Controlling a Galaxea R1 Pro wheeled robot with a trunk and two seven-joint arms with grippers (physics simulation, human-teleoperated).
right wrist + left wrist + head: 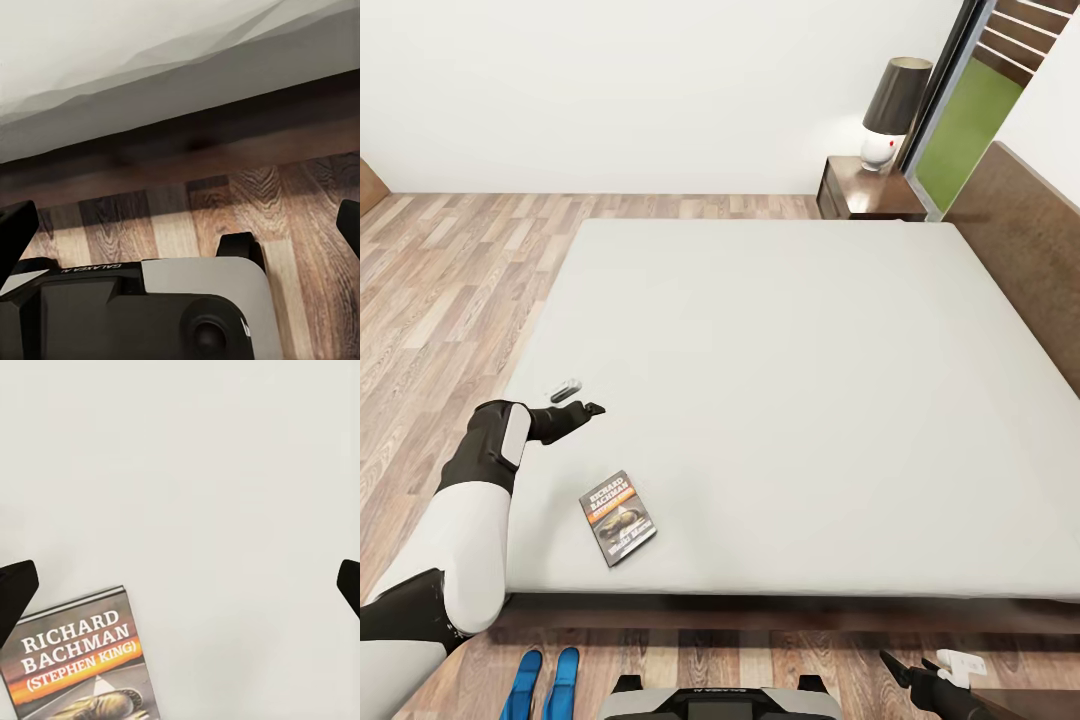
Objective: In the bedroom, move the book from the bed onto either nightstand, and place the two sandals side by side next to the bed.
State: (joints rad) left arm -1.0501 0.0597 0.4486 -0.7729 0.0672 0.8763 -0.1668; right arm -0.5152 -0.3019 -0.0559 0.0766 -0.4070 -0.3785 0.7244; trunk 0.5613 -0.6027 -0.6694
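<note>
The book (618, 518) lies flat on the bed's grey mattress (780, 380) near its front edge, dark cover with an orange band. My left gripper (588, 408) hovers over the mattress just beyond the book, open and holding nothing. In the left wrist view the book (75, 660) sits close to one dark fingertip (15, 592). The two blue sandals (545, 684) lie side by side on the floor beside the bed. A nightstand (865, 190) stands at the far corner. My right gripper (905, 668) hangs low by the bed's front edge, open, above the floor (247, 202).
A lamp (895, 110) stands on the nightstand. The brown headboard (1030, 260) runs along the bed's right side, with a tall window (970, 110) behind it. Wood-plank floor (450, 270) stretches to the left. My own base (135, 307) sits under the right gripper.
</note>
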